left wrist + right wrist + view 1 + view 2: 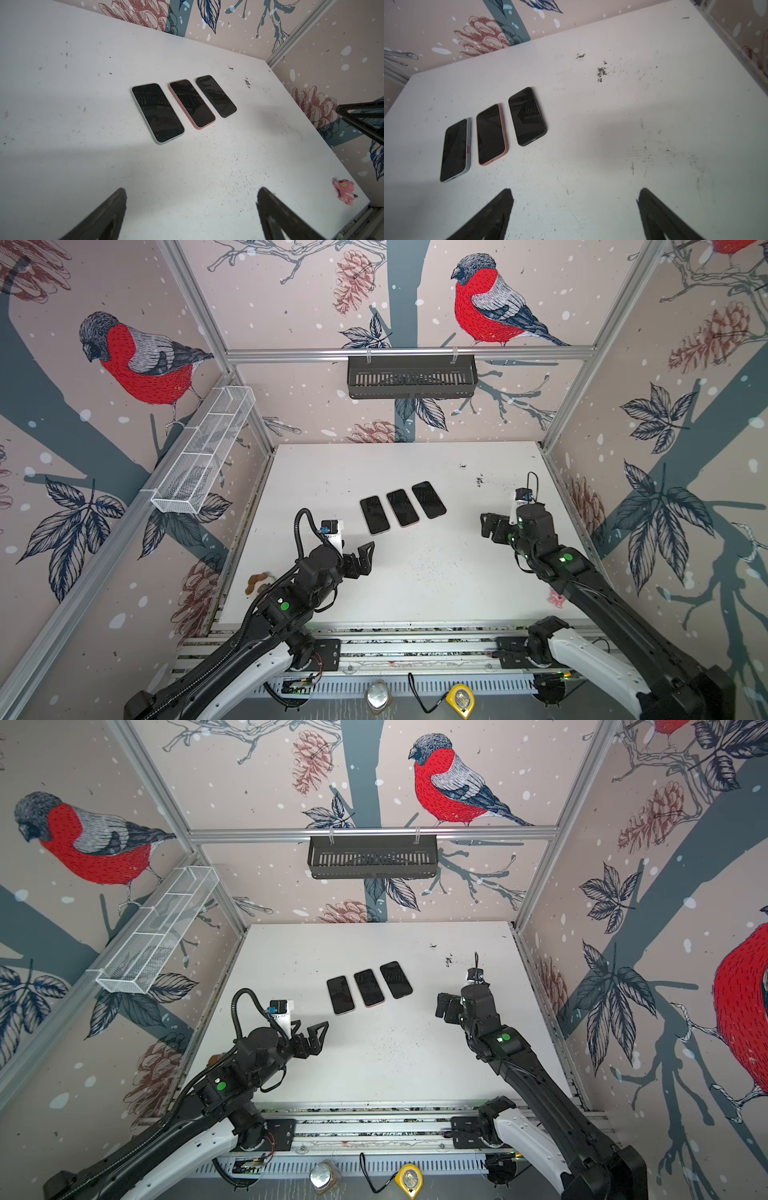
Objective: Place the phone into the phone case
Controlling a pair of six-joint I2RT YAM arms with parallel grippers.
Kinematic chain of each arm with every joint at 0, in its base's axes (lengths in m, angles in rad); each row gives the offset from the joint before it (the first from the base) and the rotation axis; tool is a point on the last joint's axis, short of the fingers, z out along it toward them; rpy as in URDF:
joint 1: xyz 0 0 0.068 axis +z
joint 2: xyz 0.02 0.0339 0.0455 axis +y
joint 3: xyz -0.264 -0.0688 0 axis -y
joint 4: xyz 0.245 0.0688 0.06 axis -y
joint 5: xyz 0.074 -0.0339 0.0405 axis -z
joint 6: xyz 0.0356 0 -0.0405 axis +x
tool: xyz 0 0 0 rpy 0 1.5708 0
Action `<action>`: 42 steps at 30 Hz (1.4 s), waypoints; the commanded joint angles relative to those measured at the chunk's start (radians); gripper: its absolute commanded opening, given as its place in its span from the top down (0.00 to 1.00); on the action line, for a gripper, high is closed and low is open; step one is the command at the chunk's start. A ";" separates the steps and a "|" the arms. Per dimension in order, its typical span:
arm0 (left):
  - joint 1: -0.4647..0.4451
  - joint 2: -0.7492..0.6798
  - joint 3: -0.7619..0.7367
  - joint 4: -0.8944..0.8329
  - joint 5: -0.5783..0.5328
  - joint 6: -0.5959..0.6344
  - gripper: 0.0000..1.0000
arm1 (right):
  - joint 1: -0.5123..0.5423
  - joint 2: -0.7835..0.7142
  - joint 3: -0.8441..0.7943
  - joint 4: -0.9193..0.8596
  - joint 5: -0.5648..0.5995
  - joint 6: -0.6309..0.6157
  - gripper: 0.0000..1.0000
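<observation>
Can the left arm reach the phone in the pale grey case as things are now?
Probably yes. The left tool is open and empty, close to the phone in the pale grey case, with only bare table between them.

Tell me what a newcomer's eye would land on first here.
Three dark-screened phones lie side by side in a slanted row on the white table: the grey-cased phone, the pink-cased phone and the black phone. The left gripper and right gripper stand to either side, open and empty. Red-breasted wallpaper birds blaze on the walls.
</observation>
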 commanded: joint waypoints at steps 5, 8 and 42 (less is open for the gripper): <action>0.006 -0.023 0.008 0.172 -0.034 0.058 0.03 | -0.018 -0.176 -0.060 0.079 0.066 -0.083 0.00; 0.006 -0.052 -0.004 0.213 -0.102 0.104 0.03 | -0.019 -0.276 -0.108 0.124 0.119 -0.118 0.00; 0.500 0.285 -0.372 1.134 -0.303 0.389 0.04 | -0.108 -0.081 -0.826 1.492 0.200 -0.538 0.00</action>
